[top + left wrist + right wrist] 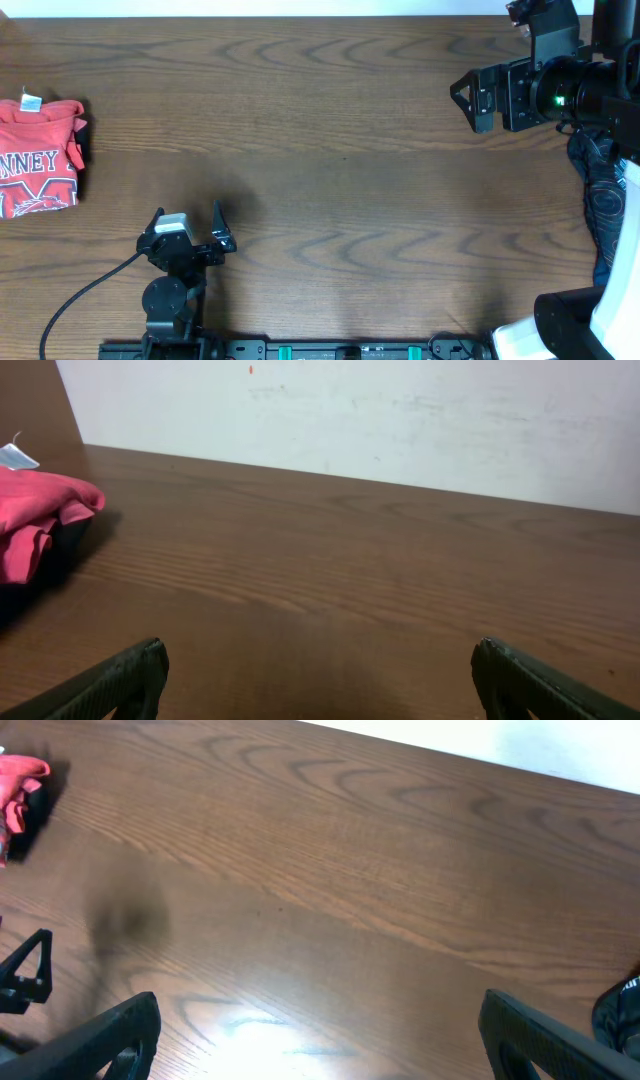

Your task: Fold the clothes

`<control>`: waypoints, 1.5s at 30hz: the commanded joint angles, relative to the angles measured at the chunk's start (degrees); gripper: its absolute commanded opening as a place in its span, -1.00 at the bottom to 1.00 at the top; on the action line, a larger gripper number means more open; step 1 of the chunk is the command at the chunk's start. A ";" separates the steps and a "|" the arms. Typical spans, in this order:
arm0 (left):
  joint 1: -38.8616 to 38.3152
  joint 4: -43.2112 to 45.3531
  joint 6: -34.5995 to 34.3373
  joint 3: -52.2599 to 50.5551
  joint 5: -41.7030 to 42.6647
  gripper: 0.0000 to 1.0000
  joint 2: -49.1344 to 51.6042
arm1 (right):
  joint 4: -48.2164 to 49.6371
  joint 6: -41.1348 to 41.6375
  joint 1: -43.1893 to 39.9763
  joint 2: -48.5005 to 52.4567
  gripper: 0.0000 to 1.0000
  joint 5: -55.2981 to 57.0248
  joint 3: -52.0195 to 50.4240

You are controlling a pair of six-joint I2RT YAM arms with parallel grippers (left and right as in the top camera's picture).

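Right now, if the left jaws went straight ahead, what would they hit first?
Probably nothing: only bare table ahead, up to the white wall. The red T-shirt lies off to the left.

White capitals edged in navy read "NNEY" on the chest of the coral-red T-shirt (40, 130), well to the left of the left claw (187, 212); the picture's edge cuts off the word's start. Beneath stands part of a large "M". The neck tag (31, 102) is too small to read.
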 commanded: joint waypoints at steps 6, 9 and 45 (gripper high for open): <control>-0.28 -0.55 -0.87 -1.84 -0.31 0.96 -0.35 | -0.13 -0.72 -0.15 -0.04 0.98 -0.04 0.04; -0.28 -0.55 -0.87 -1.84 -0.31 0.96 -0.35 | -0.13 -0.72 -0.15 -0.04 0.99 -0.04 0.04; -0.28 -0.52 -0.87 -1.84 -0.31 0.96 -0.35 | 22.64 -2.05 -0.15 -19.43 0.99 14.67 -14.95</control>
